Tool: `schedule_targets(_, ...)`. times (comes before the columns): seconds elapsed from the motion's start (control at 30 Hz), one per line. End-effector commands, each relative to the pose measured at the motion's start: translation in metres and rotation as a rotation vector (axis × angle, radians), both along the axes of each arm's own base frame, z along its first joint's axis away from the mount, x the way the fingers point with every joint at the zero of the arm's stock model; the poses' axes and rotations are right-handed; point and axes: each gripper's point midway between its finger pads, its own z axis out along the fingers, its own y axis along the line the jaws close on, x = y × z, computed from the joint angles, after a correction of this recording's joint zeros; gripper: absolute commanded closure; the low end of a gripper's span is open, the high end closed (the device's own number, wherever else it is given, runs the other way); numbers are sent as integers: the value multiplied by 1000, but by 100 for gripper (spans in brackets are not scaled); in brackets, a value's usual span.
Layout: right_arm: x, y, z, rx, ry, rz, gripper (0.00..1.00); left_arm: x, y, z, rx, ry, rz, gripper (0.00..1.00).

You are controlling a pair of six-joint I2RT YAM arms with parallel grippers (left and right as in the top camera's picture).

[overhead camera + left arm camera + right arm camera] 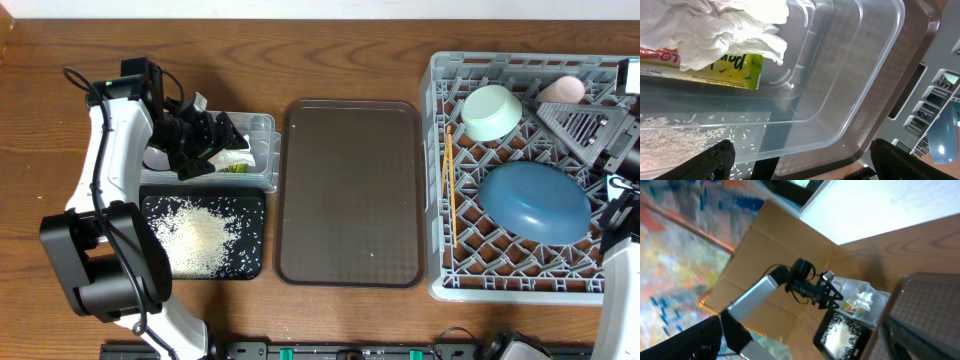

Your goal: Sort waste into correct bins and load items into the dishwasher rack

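Note:
A crumpled white tissue (pixel 725 30) and a yellow-green wrapper (pixel 730 65) lie in the clear tub (pixel 850 90). My left gripper (pixel 805 162) hangs open just above that tub (pixel 262 125), holding nothing. White rice grains (pixel 200 235) are heaped on the black tray (pixel 250 205) in front of it. The grey rack (pixel 520 285) at the right holds a mint bowl (pixel 491 111), a blue plate-bowl (pixel 533 201), chopsticks (pixel 450 185) and a pink cup (pixel 562 90). My right gripper (pixel 800 345) is open and empty, raised at the rack's right side.
A large brown serving tray (pixel 350 190) lies between the bins and the rack. The grey perforated piece (pixel 580 125) over the rack's back right is my right gripper's finger. The left arm (pixel 105 170) stretches along the table's left side.

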Motion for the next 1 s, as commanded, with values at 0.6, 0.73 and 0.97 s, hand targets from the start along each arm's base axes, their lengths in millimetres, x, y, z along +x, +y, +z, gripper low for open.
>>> schedule_targets(0.6, -25, 46, -72, -9, -3, 145, 1, 3, 3, 8, 15, -16, 13, 11)
schedule_targets(0.73, -25, 46, -72, -9, -3, 144, 1, 3, 3, 8, 15, -16, 13, 11)
schedule_targets(0.97, -25, 46, -72, -9, -3, 144, 1, 3, 3, 8, 15, -16, 13, 10)
